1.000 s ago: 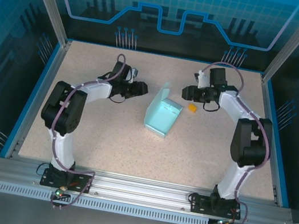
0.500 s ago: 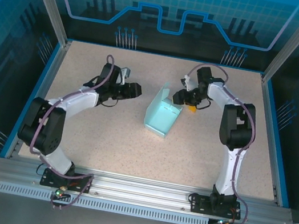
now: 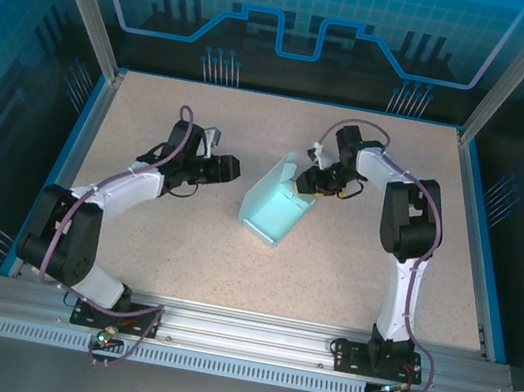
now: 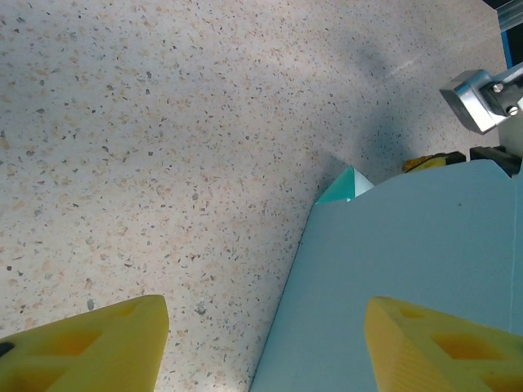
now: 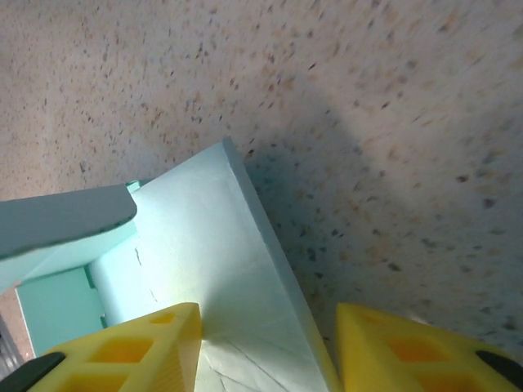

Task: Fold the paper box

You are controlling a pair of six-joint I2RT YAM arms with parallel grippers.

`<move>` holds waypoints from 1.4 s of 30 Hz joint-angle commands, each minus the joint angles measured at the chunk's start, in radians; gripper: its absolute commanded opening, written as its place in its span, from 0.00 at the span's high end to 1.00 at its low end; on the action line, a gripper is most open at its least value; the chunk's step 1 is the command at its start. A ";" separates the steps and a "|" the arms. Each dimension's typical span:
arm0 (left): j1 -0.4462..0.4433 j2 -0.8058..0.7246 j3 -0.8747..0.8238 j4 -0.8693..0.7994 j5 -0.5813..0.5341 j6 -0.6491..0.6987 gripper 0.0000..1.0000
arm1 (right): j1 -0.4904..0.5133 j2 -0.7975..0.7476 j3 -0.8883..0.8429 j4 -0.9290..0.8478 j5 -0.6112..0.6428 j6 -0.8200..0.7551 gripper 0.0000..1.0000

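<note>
Between right fingers (image 5: 122,351), paper box (image 5: 214,269)

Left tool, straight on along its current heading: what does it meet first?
Most likely the paper box: its pale-blue wall lies just ahead of the left tool, slightly right of centre. Depth is unclear.

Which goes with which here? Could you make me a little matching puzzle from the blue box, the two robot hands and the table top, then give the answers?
Things
1. paper box
2. left hand
3. right hand
4. table

Descriptions
A. speckled beige
B. fingers spread either side of a raised box wall
C. pale blue, in the middle of the table
D. fingers spread, beside the box, not touching it

Pairs: 1-C, 2-D, 3-B, 4-A
</note>
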 commanded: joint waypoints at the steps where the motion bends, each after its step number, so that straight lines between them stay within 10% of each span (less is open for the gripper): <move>1: -0.003 -0.058 -0.034 -0.043 -0.003 0.031 0.34 | 0.021 -0.049 -0.045 0.000 -0.041 -0.002 0.53; 13: -0.059 -0.319 -0.024 -0.140 0.072 0.118 0.27 | 0.037 -0.089 -0.098 0.041 -0.032 0.023 0.53; 22: -0.147 -0.211 0.061 -0.234 -0.035 0.326 0.29 | 0.040 -0.087 -0.098 0.050 -0.035 0.027 0.53; 42: -0.233 -0.049 0.158 -0.258 -0.110 0.430 0.78 | 0.034 -0.099 -0.154 0.104 -0.189 0.054 0.54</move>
